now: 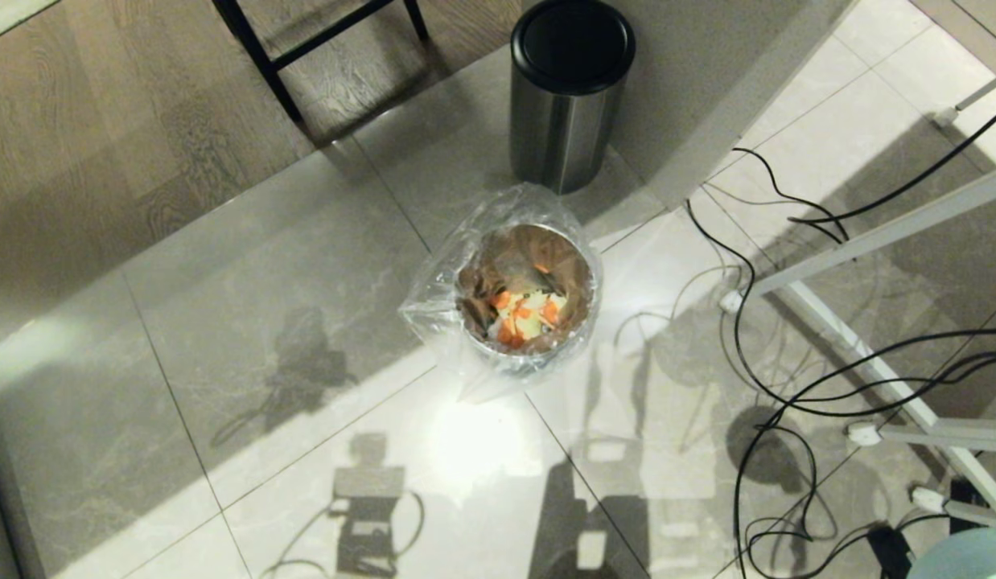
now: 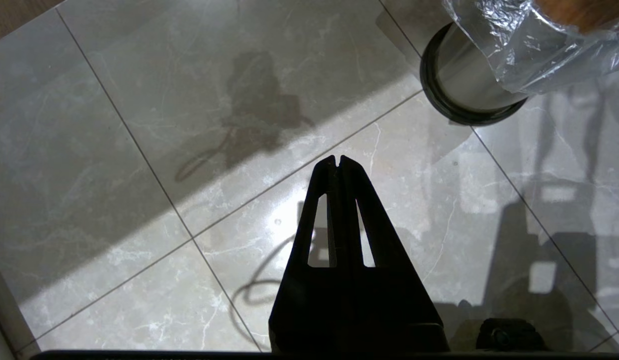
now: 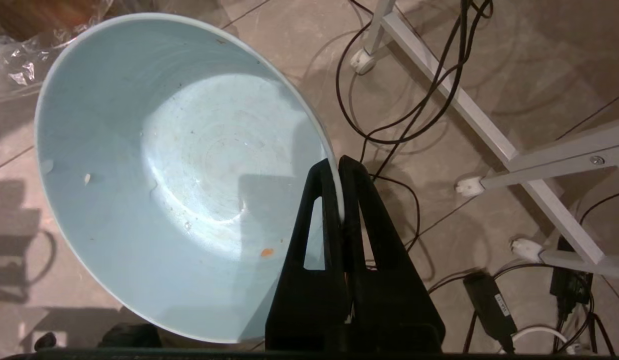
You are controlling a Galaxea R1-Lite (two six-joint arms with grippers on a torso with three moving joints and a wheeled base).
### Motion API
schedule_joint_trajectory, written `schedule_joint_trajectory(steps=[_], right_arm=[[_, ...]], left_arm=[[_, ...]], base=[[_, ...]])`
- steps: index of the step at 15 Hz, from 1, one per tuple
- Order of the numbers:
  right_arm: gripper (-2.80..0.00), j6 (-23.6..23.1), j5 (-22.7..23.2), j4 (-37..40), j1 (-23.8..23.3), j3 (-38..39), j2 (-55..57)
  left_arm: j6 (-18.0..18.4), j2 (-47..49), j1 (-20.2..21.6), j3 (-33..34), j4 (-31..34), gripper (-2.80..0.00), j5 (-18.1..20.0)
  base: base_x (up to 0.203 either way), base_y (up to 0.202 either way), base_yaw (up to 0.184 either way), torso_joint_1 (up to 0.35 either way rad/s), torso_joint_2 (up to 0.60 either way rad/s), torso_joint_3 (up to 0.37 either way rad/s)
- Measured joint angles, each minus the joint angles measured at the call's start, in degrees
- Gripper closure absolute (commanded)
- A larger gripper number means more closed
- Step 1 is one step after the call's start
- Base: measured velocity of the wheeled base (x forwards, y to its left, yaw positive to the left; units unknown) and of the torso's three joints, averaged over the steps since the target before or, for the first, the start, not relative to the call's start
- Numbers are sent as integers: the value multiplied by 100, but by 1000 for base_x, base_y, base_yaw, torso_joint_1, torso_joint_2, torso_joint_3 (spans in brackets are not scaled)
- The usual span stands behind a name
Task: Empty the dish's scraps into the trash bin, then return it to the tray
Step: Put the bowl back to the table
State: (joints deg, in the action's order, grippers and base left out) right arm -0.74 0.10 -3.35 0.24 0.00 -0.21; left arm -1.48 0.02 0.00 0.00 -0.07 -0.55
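1. Two grippers are noted. The right gripper (image 3: 338, 165) is clamped on the rim of the dish (image 3: 154, 170), seen nearly emptied, with one orange speck inside; its edge is seen at the head view's lower right corner (image 1: 969, 559).
2. The left gripper (image 2: 338, 162) is held closed and empty above the floor tiles (image 2: 114, 150).
3. The scraps (image 1: 526, 316) are seen inside the bag-lined trash bin (image 1: 514, 358).
4. Beyond it, a lidded steel bin (image 1: 569, 96) is noted.

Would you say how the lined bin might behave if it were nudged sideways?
The bin looks light, holding only a few scraps, so it would probably slide on the glossy tiles. Being narrow, it might tip. Its loose bag would likely crumple.
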Motion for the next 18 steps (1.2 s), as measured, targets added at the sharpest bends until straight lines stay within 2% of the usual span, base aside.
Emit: schedule_joint_trajectory(steps=[14, 18], right_arm=[[0, 16, -7, -4, 0, 0, 0], [0, 14, -10, -3, -2, 0, 2]], left_arm=[[2, 0, 0, 0, 5, 0, -4], [2, 0, 0, 0, 4, 0, -5]], base=[[0, 0, 0, 0, 0, 0], [0, 0, 0, 5, -1, 137]])
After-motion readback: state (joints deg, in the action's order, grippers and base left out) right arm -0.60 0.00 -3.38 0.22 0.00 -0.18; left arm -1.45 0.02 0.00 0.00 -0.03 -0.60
